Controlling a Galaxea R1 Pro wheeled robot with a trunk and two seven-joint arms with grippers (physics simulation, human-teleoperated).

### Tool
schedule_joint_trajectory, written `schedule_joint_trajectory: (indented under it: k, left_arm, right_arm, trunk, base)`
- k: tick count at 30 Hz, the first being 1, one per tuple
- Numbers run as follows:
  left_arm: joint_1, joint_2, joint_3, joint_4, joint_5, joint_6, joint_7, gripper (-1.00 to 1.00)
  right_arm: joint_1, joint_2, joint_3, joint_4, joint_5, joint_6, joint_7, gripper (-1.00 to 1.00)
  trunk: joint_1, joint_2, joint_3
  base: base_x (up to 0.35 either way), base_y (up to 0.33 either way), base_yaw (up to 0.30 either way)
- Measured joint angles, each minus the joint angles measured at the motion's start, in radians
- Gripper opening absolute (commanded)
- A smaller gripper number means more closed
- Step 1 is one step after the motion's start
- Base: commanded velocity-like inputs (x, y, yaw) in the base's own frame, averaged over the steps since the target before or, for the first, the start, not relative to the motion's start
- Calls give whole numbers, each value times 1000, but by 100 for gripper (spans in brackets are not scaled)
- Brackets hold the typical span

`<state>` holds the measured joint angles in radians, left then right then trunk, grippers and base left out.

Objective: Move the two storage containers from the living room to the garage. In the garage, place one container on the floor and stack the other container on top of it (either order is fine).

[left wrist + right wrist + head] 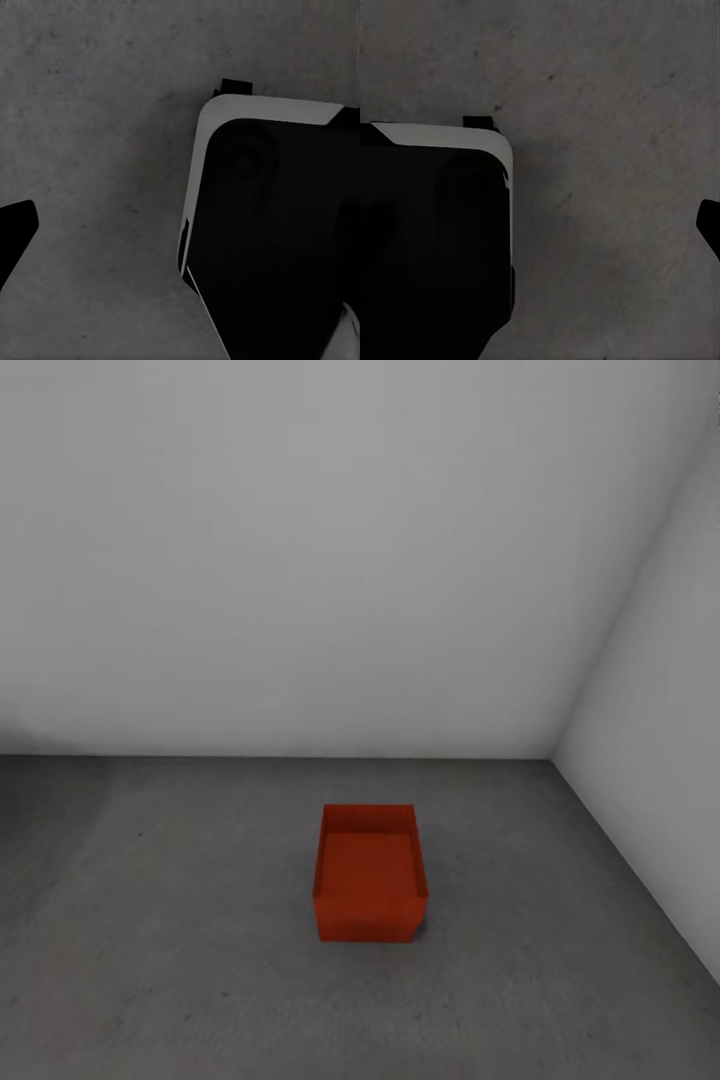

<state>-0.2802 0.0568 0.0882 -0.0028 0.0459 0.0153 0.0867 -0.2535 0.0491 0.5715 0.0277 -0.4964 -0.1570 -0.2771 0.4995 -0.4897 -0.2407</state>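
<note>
From my head camera, the rough dark grey concrete floor (150,920) of the garage runs leftward from the storage container (368,872), bare and mottled. The container sits alone, well short of the plain white-grey back wall (300,560) and left of the side wall (670,760) that meets it at the corner. It is an orange-red rectangular box, open-topped, with flat smooth walls, resting squarely on its base. I judge it was set there to be the bottom of the stack, with room all round for me to come in above it.

Under my left wrist I see gritty concrete and the rounded black-and-white shell of my own base (277,225); a dark finger tip (15,232) of my left pincer shows at the edge, too little to tell whether it is released or clenched. My right wrist shows the same shell (435,240) and one dark finger tip (710,225); again I cannot tell. Neither wrist camera has anything between the fingers.
</note>
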Motion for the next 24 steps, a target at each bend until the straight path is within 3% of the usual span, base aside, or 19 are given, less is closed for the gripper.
schedule_joint_trajectory:
  k: [24]
  left_arm:
    - [0, 0, 0, 0, 0, 0, 0, 100]
  right_arm:
    - [0, 1, 0, 0, 1, 0, 0, 100]
  trunk:
    - [0, 0, 38]
  base:
    - [0, 0, 0]
